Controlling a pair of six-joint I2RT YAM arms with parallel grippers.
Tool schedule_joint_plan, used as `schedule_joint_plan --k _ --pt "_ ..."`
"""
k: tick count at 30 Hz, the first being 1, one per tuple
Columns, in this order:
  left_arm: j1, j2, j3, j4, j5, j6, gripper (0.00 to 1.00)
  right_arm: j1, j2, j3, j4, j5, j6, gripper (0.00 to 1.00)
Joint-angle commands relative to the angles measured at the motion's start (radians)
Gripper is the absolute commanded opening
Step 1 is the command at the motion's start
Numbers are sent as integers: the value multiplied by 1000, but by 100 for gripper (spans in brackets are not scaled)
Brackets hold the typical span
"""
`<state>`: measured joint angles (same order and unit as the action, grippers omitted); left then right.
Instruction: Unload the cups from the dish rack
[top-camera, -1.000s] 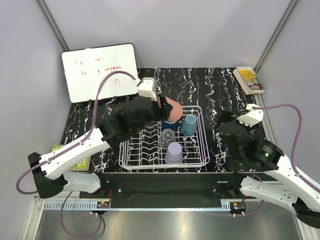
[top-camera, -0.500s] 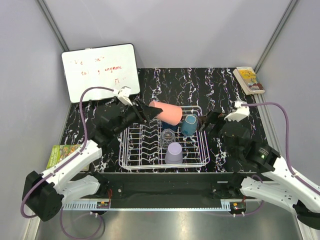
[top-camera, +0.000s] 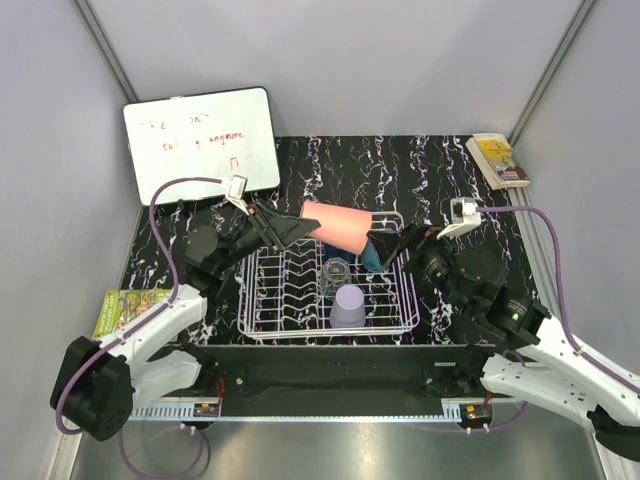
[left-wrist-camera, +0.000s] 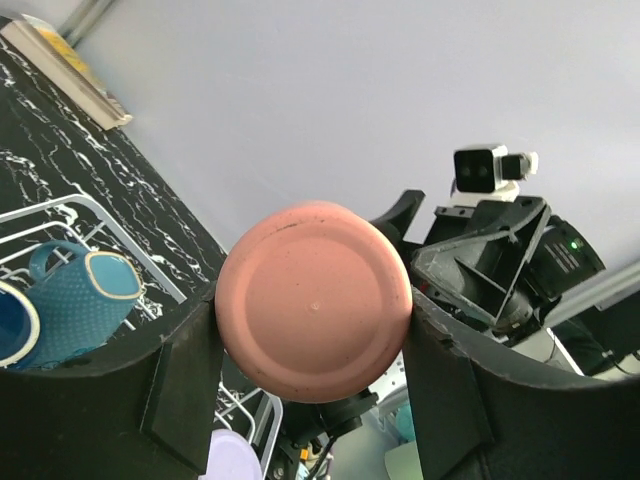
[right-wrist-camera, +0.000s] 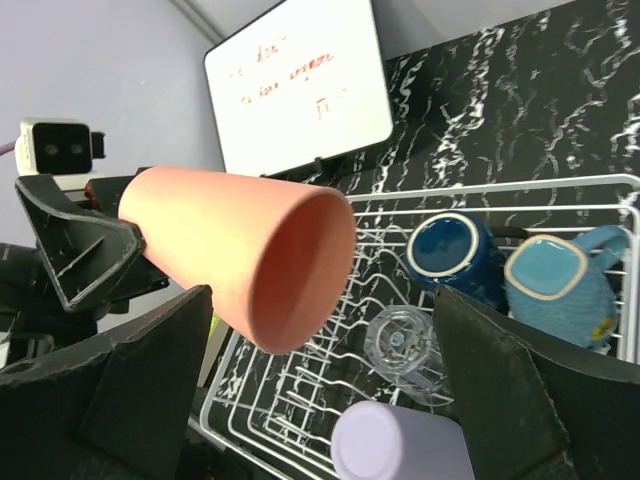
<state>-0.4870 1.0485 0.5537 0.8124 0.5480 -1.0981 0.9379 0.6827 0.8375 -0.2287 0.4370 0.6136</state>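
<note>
Nearest to me, just past the arm bases, the rack sits on the black marbled surface. Off its left side a green booklet lies at the surface's edge. At the rack's near edge the purple cup stands mouth down. Just behind it the glass is also turned over among the tines. In the far row the blue cup and the teal cup sit side by side. The blue one shows its round bottom to my right wrist camera, and the teal one has a handle.

Above the rack's far edge I have the pink cup in the air, lying on its side, clear of the wires. My left gripper is clamped on its base end. In the left wrist view a finger presses on each side and the flat bottom faces the lens. The open mouth points right, toward my right gripper, which hangs just beside the rim. Its jaws are spread wide and hold nothing. In the right wrist view its fingers stand apart from the cup.

Beyond all this, the whiteboard with red writing sits at the far left. A book lies at the far right corner of the surface.
</note>
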Motion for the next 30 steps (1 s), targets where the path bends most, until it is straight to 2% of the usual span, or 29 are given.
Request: schedule_joint_plan --k 1,7,8,11,12,13,15,16,18,19,20,22,23,24,26,29,30 --pt "4 -30 12 59 46 7 0 6 67 40 118 -104 -14 100" --pt "4 -28 23 44 53 15 0 6 173 71 205 -225 -18 99" --pt "4 -27 22 47 56 14 0 6 182 74 221 -239 -17 98" --pt "4 -27 14 53 59 10 0 4 216 84 270 -279 -25 84" --pt "4 -27 11 54 58 9 0 6 225 84 275 -285 -26 77" --pt "4 -28 6 59 59 7 0 6 229 86 279 -293 -28 64" --pt "4 -27 2 59 58 7 0 6 232 83 287 -293 -28 47" --pt "4 -27 -3 59 58 6 0 6 233 81 287 -296 -29 30" --pt "4 -19 -6 59 59 4 0 6 236 81 289 -299 -23 23" --pt "2 -15 -6 59 61 4 0 6 239 80 289 -308 -20 7" --pt "4 -10 -6 57 64 3 0 4 239 78 289 -314 -17 0" --pt "4 10 -5 45 67 0 18 6 242 75 289 -322 -17 0" --pt "4 15 -3 41 75 3 33 6 239 75 285 -325 -14 0" --pt "2 19 3 25 76 7 62 4 236 74 281 -320 -14 0" --pt "4 16 20 -27 73 45 97 6 216 68 261 -299 -15 0" --pt "4 -15 81 -201 35 111 99 6 181 60 229 -256 -20 0" --pt "5 -30 124 -304 23 162 99 7 170 60 192 -229 -23 0"
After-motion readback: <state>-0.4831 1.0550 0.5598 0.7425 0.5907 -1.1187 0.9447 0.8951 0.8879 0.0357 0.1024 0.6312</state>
